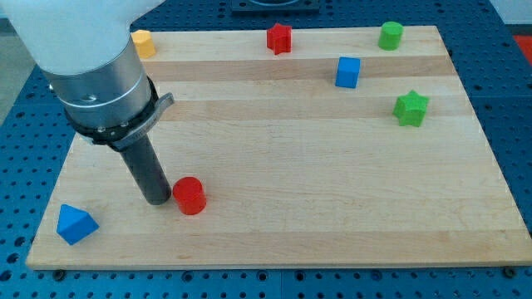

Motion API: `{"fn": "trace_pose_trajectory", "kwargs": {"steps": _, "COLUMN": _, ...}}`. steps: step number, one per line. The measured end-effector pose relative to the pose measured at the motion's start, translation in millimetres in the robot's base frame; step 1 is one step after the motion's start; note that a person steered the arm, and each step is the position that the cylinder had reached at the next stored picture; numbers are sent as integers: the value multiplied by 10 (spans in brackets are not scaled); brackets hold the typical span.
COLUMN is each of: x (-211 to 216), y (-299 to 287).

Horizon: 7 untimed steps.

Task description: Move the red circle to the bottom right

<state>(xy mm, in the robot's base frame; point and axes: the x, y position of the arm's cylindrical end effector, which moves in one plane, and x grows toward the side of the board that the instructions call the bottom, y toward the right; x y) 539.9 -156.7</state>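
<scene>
While touching my tip (158, 201), one red circle (189, 196) (two reds)

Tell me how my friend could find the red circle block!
Look at the wooden board, near its bottom left. My tip touches the red circle on its left side. It is round, unlike the red star at the top and the blue triangle nearby.
</scene>
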Motion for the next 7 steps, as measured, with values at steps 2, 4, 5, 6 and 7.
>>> {"fn": "trace_pose_trajectory", "kwargs": {"steps": 2, "x": 42, "y": 325}}
{"fn": "trace_pose_trajectory", "kwargs": {"steps": 4, "x": 43, "y": 847}}
{"fn": "trace_pose_trajectory", "kwargs": {"steps": 5, "x": 43, "y": 1184}}
{"fn": "trace_pose_trajectory", "kwargs": {"steps": 6, "x": 43, "y": 1568}}
{"fn": "trace_pose_trajectory", "kwargs": {"steps": 7, "x": 43, "y": 1889}}
